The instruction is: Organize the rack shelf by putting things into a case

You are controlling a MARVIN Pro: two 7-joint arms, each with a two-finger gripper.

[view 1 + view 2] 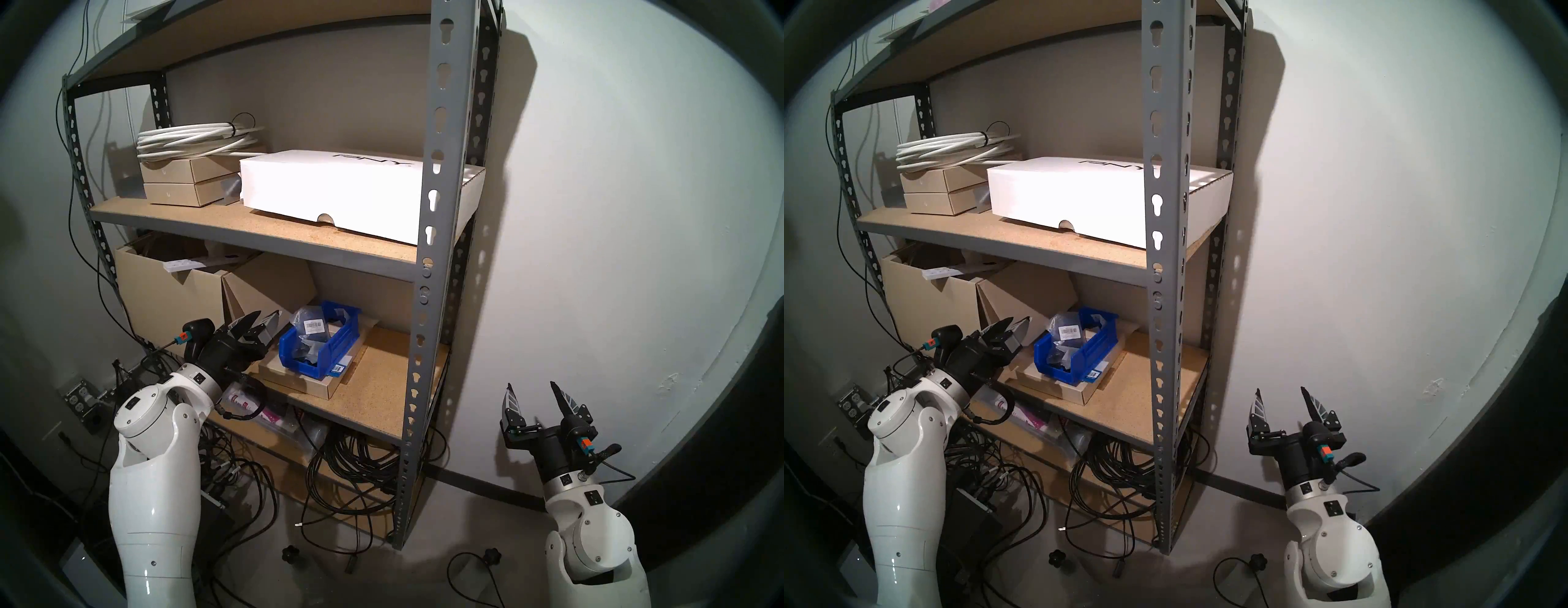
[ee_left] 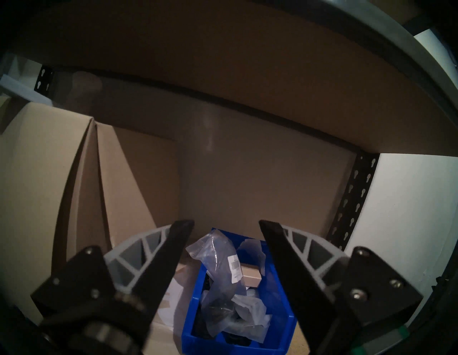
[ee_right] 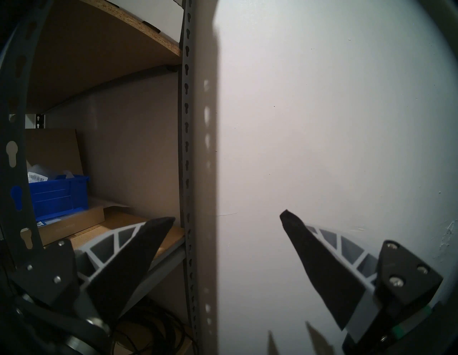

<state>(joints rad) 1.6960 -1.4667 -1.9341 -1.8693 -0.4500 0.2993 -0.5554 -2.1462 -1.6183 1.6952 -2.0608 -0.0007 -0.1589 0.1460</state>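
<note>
On the rack shelf (image 1: pixel 432 212), the lower board (image 1: pixel 382 382) carries the blue case (image 1: pixel 326 356) (image 2: pixel 190 310) (image 3: pixel 57 198), which rests on a flat tan box (image 1: pixel 297 382). Clear bags of dark parts fill the case. The top bag (image 1: pixel 312 325) (image 2: pixel 223 260) shows a white barcode label. A small blue-and-white packet (image 1: pixel 338 368) lies on the tan box by the case's front corner. My left gripper (image 1: pixel 265 322) (image 2: pixel 225 223) hovers just left of the case, open and empty. Right of the rack, my right gripper (image 1: pixel 531 388) (image 3: pixel 226 217) is raised, open and empty.
A large brown cardboard box (image 1: pixel 169 297) stands left of the case, close behind my left gripper. The board above holds a flat white box (image 1: pixel 331 191), two small tan boxes (image 1: pixel 178 182) and a white cable coil (image 1: pixel 195 138). Black cables (image 1: pixel 348 467) pile up under the rack.
</note>
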